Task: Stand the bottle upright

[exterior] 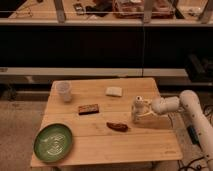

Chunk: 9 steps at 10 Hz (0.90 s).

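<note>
The small white bottle [137,108] stands about upright near the right edge of the wooden table [100,140], its narrow cap pointing up. My gripper [142,111] reaches in from the right on the white arm [187,102] and is part open around the bottle's body, just above or on the tabletop. The bottle's right side is hidden by the gripper.
A translucent plastic cup [63,91] stands at the back left. A flat white block [114,91] lies at the back middle, with a brown block [88,108] in front of it. A reddish-brown item [117,127] lies left of the bottle. A green plate [53,141] sits front left.
</note>
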Each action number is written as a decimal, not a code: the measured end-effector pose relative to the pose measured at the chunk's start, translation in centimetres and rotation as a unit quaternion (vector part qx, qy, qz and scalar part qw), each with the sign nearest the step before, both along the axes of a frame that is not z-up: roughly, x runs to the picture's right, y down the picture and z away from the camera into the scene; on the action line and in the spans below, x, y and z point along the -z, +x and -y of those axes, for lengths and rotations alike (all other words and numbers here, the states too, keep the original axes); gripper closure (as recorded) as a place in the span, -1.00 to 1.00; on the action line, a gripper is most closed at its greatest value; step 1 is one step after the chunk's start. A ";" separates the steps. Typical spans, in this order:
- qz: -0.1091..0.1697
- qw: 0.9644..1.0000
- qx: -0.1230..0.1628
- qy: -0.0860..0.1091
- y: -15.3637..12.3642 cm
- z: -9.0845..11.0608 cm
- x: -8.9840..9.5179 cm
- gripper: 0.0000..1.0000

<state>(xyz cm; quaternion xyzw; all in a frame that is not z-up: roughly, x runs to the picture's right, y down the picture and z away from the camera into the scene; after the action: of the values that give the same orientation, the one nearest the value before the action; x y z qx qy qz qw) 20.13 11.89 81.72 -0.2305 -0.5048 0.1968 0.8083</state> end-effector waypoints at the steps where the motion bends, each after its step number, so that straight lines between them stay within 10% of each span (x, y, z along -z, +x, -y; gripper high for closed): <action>1: -0.002 1.000 0.002 0.001 0.1 0.0 -0.1 -0.23; 9: -0.032 0.999 0.034 0.012 1.6 -0.7 -0.8 -0.23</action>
<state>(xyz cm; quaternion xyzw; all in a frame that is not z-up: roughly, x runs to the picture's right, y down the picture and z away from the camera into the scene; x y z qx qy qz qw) 21.72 12.61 82.55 -0.2310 -0.4728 0.1707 0.8330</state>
